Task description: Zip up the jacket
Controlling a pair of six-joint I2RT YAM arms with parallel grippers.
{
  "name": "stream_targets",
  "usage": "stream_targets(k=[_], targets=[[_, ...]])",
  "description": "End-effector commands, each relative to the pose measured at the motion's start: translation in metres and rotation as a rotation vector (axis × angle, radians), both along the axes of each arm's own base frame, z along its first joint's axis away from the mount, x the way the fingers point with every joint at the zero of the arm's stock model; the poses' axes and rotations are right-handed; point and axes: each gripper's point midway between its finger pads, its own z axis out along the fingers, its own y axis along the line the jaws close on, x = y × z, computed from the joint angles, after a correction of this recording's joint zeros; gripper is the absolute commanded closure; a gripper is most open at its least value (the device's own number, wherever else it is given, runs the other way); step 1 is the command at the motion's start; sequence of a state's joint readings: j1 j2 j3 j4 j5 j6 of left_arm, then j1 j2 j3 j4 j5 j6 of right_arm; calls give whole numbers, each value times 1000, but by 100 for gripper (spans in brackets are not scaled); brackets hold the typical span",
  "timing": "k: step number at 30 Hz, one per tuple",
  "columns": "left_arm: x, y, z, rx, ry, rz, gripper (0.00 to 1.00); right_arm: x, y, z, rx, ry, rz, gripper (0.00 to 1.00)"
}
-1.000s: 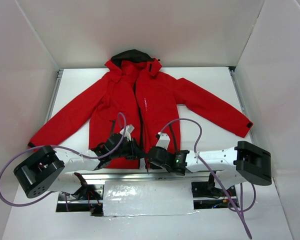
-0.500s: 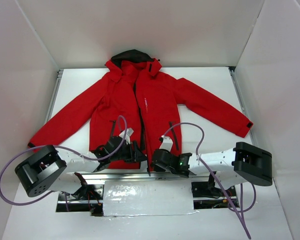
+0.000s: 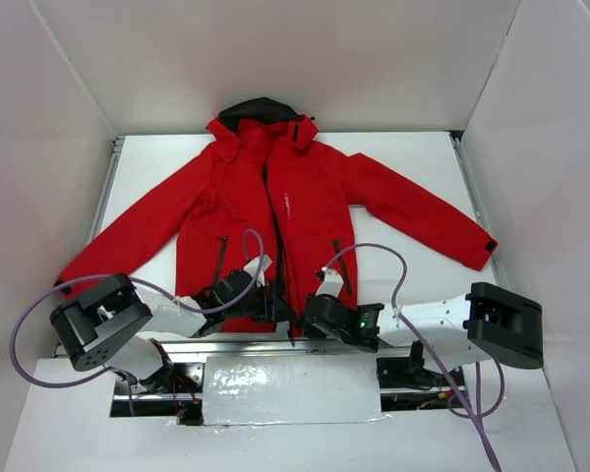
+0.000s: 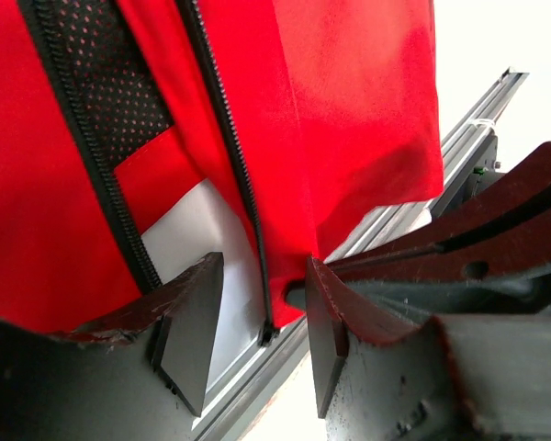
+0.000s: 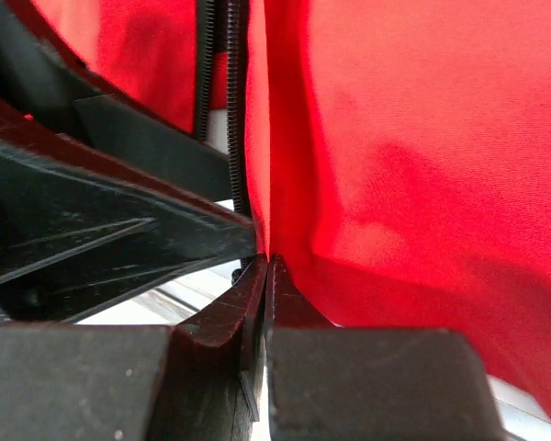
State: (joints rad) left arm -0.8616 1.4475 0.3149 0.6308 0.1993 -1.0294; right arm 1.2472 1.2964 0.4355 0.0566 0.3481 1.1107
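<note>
The jacket (image 3: 241,197) lies flat and face up on the white table (image 3: 413,157). Its hood (image 3: 261,106) is at the far end, its hem is at the near edge, and its sleeves are spread left and right. Its front zipper (image 3: 275,221) is undone.

Over the last second the jacket has not shifted, but both arms have. The left gripper (image 3: 278,307) has slid right along the hem to the centre. The right gripper (image 3: 300,320) has drawn slightly nearer, so the two now meet at the bottom of the opening. I read that as lining up to seat the zipper's lower ends, with no teeth joined yet.

The jacket's long axis runs near to far, collar pointing away from the bases, and the zipper follows that line.

In the left wrist view the jaws stand apart, holding nothing. One row of zipper teeth (image 4: 230,156) runs down between them and ends just above the metal rail (image 4: 459,147). In the right wrist view the fingers (image 5: 285,294) are pressed together, with the red front edge running into them. I judge them clamped on the jacket's right panel at the hem, though the pinch point itself is hidden.
</note>
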Motion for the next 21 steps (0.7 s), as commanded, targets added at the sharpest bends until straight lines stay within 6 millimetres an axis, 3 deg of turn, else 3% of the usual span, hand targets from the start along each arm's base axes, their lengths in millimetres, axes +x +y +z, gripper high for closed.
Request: stream_targets(k=[1, 5, 7, 8, 13, 14, 18, 21], targets=[[7, -12, 10, -36, -30, -2, 47, 2, 10, 11, 69, -11, 2, 100], [8, -12, 5, -20, -29, 3, 56, 1, 11, 12, 86, -7, 4, 100], [8, -12, 4, -19, -30, 2, 65, 1, 13, 14, 100, -7, 7, 100], [8, -12, 2, -16, -26, 1, 76, 0, 12, 14, 102, -7, 6, 100], [6, -12, -1, -21, -18, 0, 100, 1, 9, 12, 81, -7, 0, 100], [7, -12, 1, -25, -25, 2, 100, 1, 9, 12, 81, -7, 0, 100], [7, -12, 17, -68, -69, -2, 100, 6, -3, 12, 68, -23, -21, 80], [6, -11, 33, -114, -120, -10, 100, 8, -12, 12, 59, -34, -22, 78]])
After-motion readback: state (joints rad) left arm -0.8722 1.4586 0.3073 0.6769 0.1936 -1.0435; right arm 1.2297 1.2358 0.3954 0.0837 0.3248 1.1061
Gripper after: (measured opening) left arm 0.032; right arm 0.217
